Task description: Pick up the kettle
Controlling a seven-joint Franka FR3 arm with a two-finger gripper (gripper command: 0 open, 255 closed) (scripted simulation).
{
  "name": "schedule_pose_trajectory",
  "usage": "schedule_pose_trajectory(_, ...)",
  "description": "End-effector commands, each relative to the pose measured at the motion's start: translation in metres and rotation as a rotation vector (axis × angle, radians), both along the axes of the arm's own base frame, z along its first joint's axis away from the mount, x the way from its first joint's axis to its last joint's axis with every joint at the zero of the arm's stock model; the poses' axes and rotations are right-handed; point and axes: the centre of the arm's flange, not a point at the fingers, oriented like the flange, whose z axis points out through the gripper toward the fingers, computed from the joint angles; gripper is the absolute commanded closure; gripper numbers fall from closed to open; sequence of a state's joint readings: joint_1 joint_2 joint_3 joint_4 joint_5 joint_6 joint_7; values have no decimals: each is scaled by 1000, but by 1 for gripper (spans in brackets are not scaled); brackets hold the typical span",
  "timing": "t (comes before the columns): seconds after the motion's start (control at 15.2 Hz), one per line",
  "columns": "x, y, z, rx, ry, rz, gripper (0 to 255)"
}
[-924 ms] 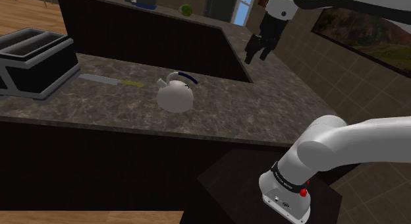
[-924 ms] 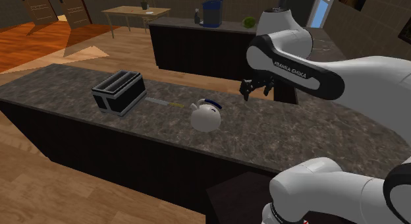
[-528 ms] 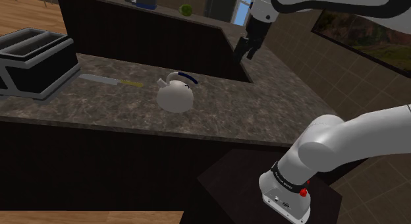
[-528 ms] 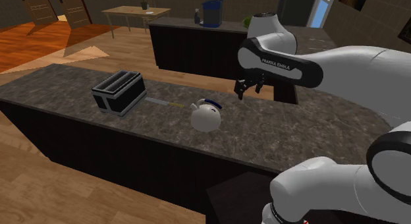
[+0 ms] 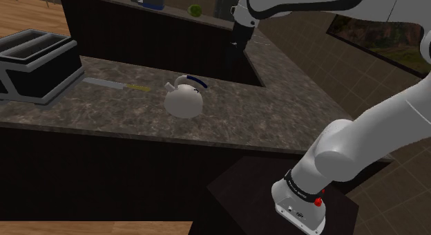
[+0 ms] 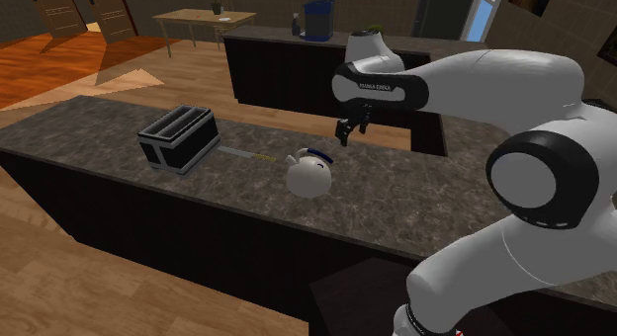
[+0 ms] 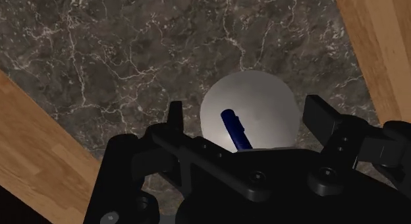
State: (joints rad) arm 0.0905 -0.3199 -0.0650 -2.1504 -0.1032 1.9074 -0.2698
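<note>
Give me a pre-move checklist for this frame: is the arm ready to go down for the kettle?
1. Pincer open: ok, fingers stand apart.
2. Aimed at the kettle: ok, it sits between the fingers in the wrist view.
3. Kettle upright on the countertop: ok, blue handle on top.
4. Fingers straddle the handle: not yet, they are still well above it.
5. Contact: not ok, pincer hangs above the kettle, apart from it.
6. Toaster apart from the kettle: ok.
</note>
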Motion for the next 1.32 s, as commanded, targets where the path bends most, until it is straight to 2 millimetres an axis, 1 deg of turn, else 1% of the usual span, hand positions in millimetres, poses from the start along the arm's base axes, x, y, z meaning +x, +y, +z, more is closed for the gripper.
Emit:
schedule_pose_trajectory(0.0, 24, 9, -12, -6, 8, 75, 0)
schedule_pose_trajectory(0.4, 89, 41, -48, -21, 35, 288, 0)
schedule_pose_trajectory(0.79, 145, 85, -85, -37, 62, 501, 0)
schedule_pose_trajectory(0.86, 150, 90, -89, -39, 64, 522, 0)
schedule_pose_trajectory(1.25, 150, 90, -121, -39, 64, 522, 0)
